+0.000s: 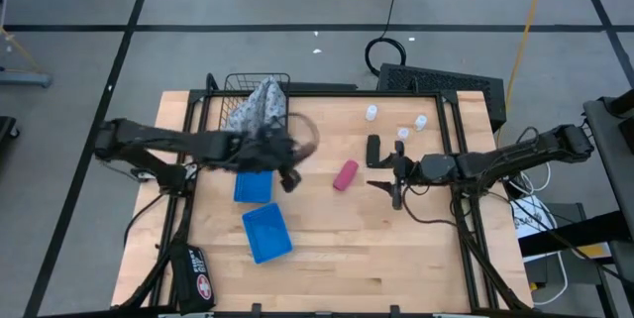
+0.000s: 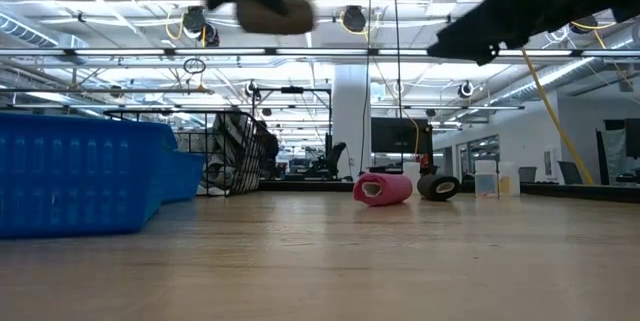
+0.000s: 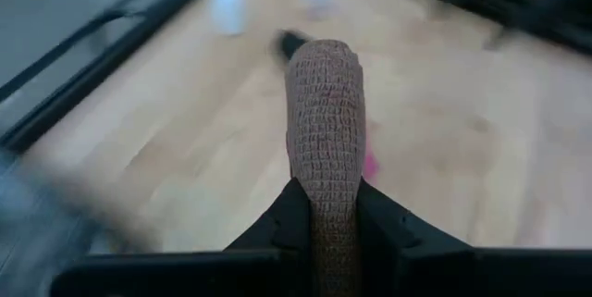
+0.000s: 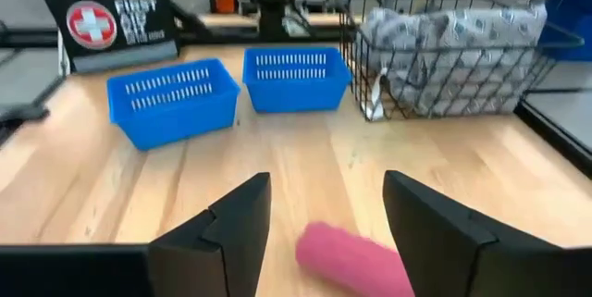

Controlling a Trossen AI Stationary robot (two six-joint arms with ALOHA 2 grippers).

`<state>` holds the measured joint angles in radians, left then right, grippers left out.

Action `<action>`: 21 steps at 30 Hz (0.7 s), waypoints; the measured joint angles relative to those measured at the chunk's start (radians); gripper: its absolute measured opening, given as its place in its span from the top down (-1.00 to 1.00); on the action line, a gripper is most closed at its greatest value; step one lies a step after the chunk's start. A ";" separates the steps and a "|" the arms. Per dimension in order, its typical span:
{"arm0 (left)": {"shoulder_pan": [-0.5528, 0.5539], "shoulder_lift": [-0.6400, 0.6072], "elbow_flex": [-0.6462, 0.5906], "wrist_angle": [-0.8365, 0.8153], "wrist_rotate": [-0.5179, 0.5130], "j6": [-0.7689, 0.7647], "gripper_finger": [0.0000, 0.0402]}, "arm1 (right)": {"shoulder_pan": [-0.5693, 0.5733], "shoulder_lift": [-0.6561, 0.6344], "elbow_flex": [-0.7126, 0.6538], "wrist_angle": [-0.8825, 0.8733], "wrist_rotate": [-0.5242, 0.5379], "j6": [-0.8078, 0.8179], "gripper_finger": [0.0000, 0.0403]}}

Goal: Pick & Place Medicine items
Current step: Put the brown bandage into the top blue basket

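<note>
My left gripper [image 3: 331, 195] is shut on a tan, crepe-textured roll [image 3: 324, 103], high over the table near the blue trays [image 1: 253, 187]. A pink tube [image 1: 345, 175] lies on its side on the wood at mid-table. My right gripper [image 4: 324, 195] stands open just right of it, the tube [image 4: 351, 258] ahead between the fingers and untouched. A black bandage roll [image 1: 373, 150] lies beyond the tube. Three small white bottles [image 1: 371, 112] [image 1: 420, 122] [image 1: 403, 134] stand at the far right. My left gripper pinches the tan roll's near end [image 3: 331, 218] between its two fingers. The roll sticks out forward along the fingers. It is lifted clear, and the low view shows it [image 2: 275, 13] about level, high above the table.
A wire basket [image 1: 238, 100] holding a grey patterned cloth bundle [image 1: 263, 105] stands at the far edge. A second blue tray [image 1: 265, 232] lies nearer the front. A black first-aid pouch [image 1: 195, 273] sits at the near left corner. Bare wood lies in front of the pink tube.
</note>
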<state>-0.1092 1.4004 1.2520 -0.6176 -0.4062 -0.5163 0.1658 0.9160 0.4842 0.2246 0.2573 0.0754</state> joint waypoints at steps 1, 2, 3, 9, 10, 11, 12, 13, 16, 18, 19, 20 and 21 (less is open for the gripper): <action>-0.026 -0.033 -0.042 -0.006 -0.065 -0.089 0.75 | 0.000 -0.011 0.000 -0.017 -0.001 0.002 0.03; -0.054 -0.067 -0.083 -0.014 -0.123 -0.181 0.75 | 0.000 -0.019 0.000 -0.028 -0.001 0.008 0.04; -0.083 -0.097 -0.122 -0.033 -0.170 -0.273 0.75 | 0.000 -0.026 0.000 -0.044 0.000 0.016 0.06; -0.220 -0.171 -0.307 -0.083 -0.291 -0.792 0.75 | 0.004 -0.015 0.000 -0.057 0.000 0.047 0.13; -0.232 -0.171 -0.326 -0.087 -0.290 -0.844 0.75 | 0.008 -0.014 0.000 -0.063 0.000 0.046 0.14; -0.243 -0.171 -0.344 -0.096 -0.286 -0.895 0.75 | 0.014 -0.014 0.000 -0.064 0.000 0.043 0.15; -0.251 -0.171 -0.362 -0.109 -0.275 -0.947 0.75 | 0.018 -0.014 0.000 -0.058 0.000 0.043 0.16; -0.256 -0.171 -0.380 -0.118 -0.267 -0.995 0.75 | 0.022 -0.015 0.000 -0.054 0.000 0.043 0.17; -0.268 -0.161 -0.418 -0.138 -0.242 -1.117 0.74 | 0.039 -0.021 0.000 -0.054 0.000 0.041 0.19; -0.280 -0.161 -0.430 -0.191 -0.224 -1.176 0.75 | 0.048 -0.022 0.000 -0.044 0.001 0.035 0.20; -0.286 -0.161 -0.434 -0.216 -0.217 -1.207 0.75 | 0.053 -0.021 0.000 -0.044 0.001 0.033 0.20; -0.292 -0.162 -0.440 -0.239 -0.213 -1.240 0.75 | 0.055 -0.021 0.000 -0.041 0.001 0.029 0.21; -0.298 -0.161 -0.445 -0.260 -0.210 -1.272 0.75 | 0.058 -0.021 0.000 -0.035 0.001 0.022 0.21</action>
<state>-0.4067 1.2392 0.8068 -0.8771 -0.6160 -1.7881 0.2241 0.8949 0.4839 0.1892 0.2581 0.0969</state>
